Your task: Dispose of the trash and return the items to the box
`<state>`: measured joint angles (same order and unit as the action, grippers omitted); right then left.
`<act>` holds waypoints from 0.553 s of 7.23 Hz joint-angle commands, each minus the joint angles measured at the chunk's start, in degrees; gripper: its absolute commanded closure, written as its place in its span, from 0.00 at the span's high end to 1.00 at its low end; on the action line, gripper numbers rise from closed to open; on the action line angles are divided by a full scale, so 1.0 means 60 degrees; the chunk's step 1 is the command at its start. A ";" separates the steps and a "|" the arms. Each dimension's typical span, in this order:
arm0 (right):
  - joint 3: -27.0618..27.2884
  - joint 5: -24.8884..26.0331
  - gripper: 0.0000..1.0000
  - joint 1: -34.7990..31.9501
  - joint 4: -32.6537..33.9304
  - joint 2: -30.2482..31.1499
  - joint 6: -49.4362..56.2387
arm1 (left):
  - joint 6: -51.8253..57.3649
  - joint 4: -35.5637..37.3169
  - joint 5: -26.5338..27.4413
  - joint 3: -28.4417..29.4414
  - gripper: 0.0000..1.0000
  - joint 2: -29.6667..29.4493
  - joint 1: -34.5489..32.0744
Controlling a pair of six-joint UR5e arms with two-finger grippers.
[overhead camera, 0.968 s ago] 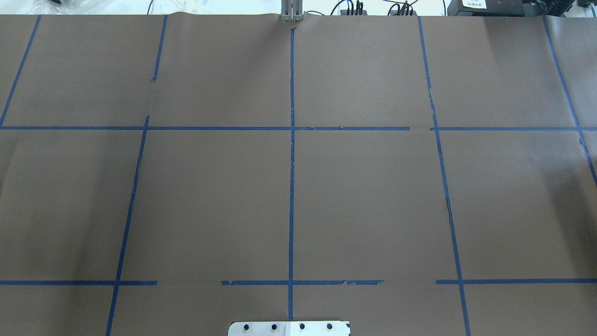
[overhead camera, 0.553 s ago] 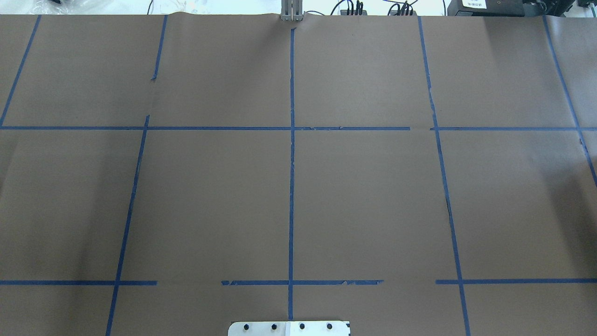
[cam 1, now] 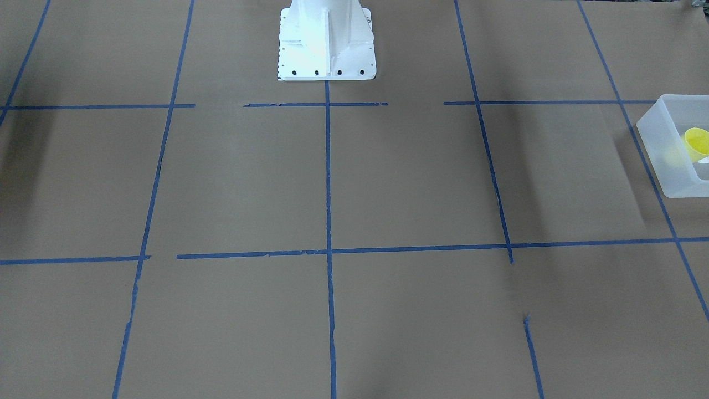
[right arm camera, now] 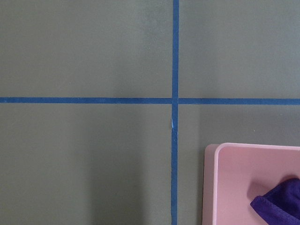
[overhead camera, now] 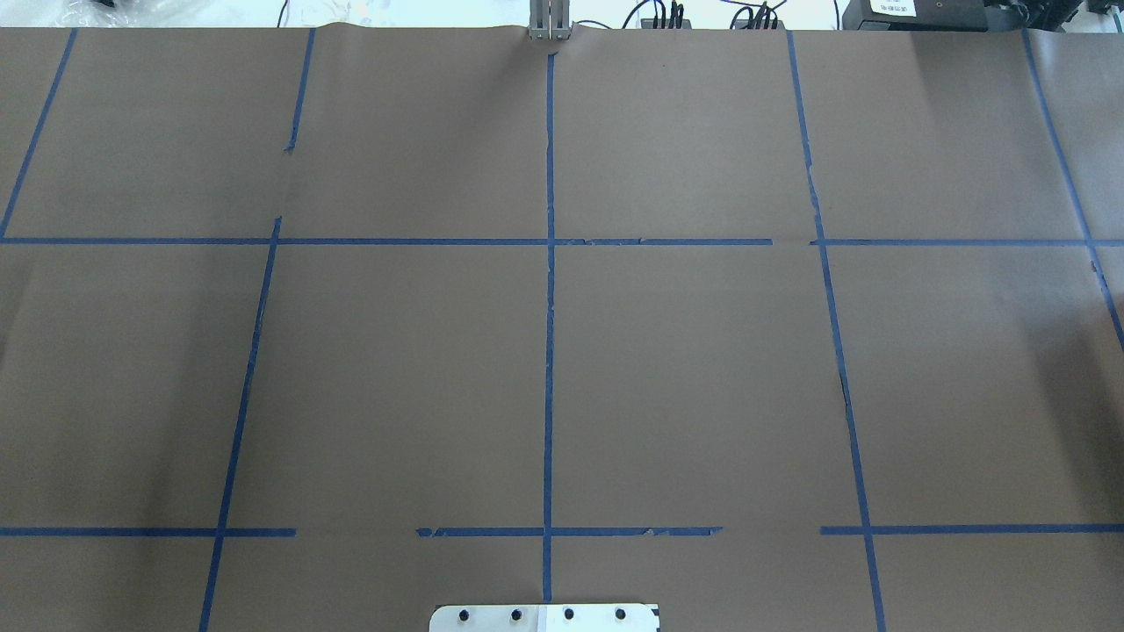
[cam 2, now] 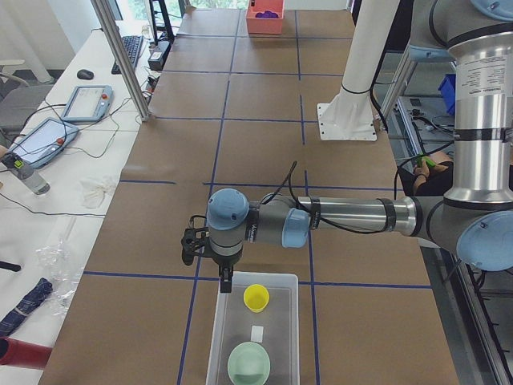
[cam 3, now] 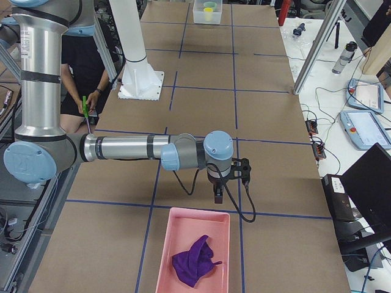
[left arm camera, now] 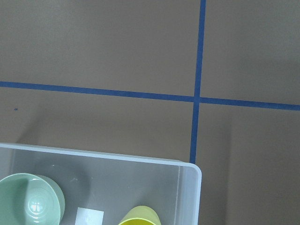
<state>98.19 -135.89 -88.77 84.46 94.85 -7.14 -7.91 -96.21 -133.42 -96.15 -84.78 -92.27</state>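
The box (cam 2: pixel 215 341) is a frosted translucent bin at the table's left end, also in the front-facing view (cam 1: pixel 662 163) and the left wrist view (left arm camera: pixel 196 174). Inside it a yellow cup (cam 2: pixel 256 297) lies among the items, with a pale green bowl (cam 2: pixel 249 363) and a small white card (cam 2: pixel 257 333). My left gripper (cam 2: pixel 226 284) hangs just above the box's near rim; I cannot tell if it is open or shut. My right gripper (cam 3: pixel 218 198) hovers over the paper just before a pink tray (cam 3: pixel 160 256); its state cannot be told either. No loose trash shows on the table.
The pink tray holds a crumpled purple cloth (cam 3: pixel 194 261), which also shows in the right wrist view (right arm camera: pixel 279 202). Blue tape lines grid the brown paper. The white robot pedestal (cam 1: pixel 327 41) stands mid-table. A seated person (cam 3: pixel 82 73) is behind the base. Tablets and bottles lie on side benches.
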 commanded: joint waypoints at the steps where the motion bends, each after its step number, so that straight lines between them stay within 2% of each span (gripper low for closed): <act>1: -0.0091 0.0032 1.00 0.0000 0.0000 -0.0017 0.0353 | 0.0000 -0.0005 0.0000 -0.0001 1.00 -0.0006 -0.0002; 4: -0.0282 0.0047 1.00 -0.0015 -0.0029 -0.0032 0.0751 | 0.0000 -0.0005 0.0000 -0.0016 1.00 -0.0021 -0.0002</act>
<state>96.66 -135.65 -88.85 84.31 94.69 -2.96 -7.91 -96.20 -133.42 -96.18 -84.89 -92.28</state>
